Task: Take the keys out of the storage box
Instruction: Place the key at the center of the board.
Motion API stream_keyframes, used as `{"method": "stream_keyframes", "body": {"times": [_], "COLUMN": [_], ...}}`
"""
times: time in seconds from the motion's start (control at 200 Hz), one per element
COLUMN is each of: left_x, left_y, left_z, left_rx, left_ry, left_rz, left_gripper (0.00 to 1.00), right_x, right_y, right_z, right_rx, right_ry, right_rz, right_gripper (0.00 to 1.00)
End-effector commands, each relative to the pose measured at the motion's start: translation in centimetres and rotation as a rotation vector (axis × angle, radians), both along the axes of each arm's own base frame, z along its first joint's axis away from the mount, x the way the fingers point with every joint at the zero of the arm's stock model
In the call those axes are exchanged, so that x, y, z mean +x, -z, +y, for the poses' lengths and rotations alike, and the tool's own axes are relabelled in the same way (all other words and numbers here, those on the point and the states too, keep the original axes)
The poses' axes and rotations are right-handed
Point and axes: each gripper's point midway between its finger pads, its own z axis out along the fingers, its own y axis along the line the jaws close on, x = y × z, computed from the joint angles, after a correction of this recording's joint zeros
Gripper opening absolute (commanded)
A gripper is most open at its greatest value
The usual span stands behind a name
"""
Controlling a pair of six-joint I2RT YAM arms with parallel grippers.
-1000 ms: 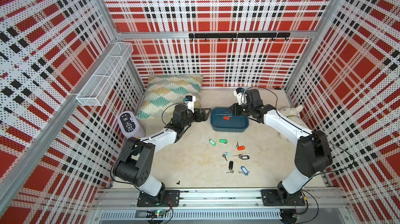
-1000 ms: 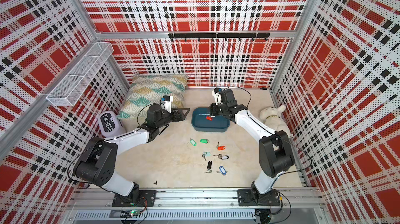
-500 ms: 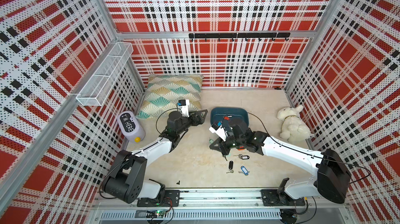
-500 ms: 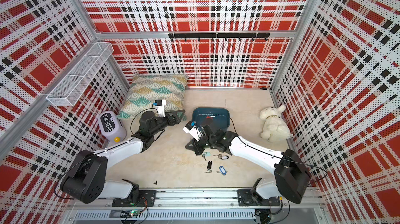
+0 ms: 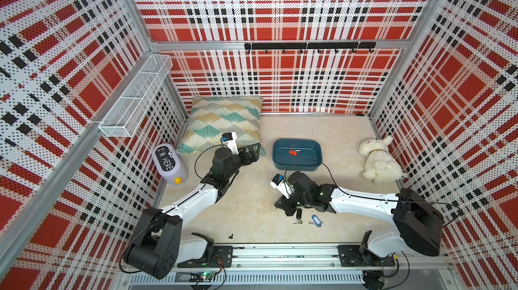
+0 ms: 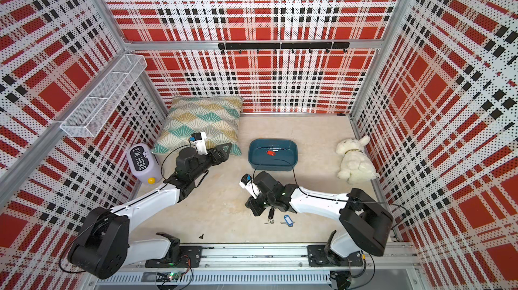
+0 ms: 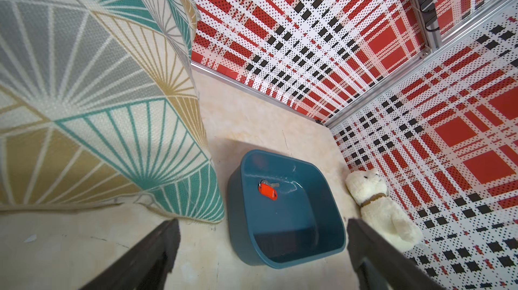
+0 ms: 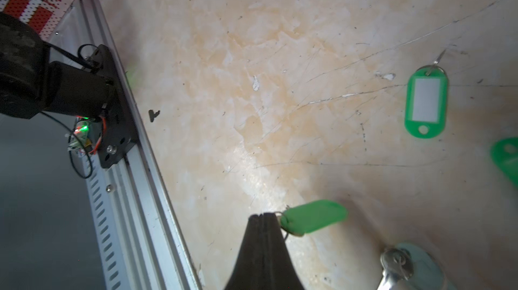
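- The right pincer (image 8: 265, 216) is pinching shut on a green key (image 8: 314, 220) over the tabletop (image 8: 252, 50).
- The left pincer (image 5: 253, 149) is gaping wide, empty, near the box (image 5: 297, 165).
- A red key (image 5: 293, 152) is lying inside the box.

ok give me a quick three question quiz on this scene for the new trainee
1. True or false: the storage box is empty.
2. What colour is the tag of the held key pinched in the right hand? A) blue B) green C) black
3. Fill in the blank: the left hand is ____ and holds nothing.

Key
1. False: one red-tagged key lies inside it.
2. B
3. open
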Motion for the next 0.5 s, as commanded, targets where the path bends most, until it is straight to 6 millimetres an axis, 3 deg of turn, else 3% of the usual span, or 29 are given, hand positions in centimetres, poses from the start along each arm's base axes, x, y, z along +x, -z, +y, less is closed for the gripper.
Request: {"method": "stream_keyframes", "body": {"times": [0.0,0.496], "left_x": [-0.1,0.7], "left_y": [0.4,0.8], "left_z": [0.2,-0.3], "left_rx": [0.022,0.047], "left_ry": [-0.008,0.002], "left_rz": [0.013,0.029], "left_gripper": [0.99,0.99], "right_x": [1.9,3.9], "right_y": [0.2,2.4], "right_z": [1.0,0.5], "right_rx": [-0.001,-0.060], "right_ry": [0.040,0.084], "right_rz": [-0.033,-0.024], "right_gripper": [0.00,0.05]}}
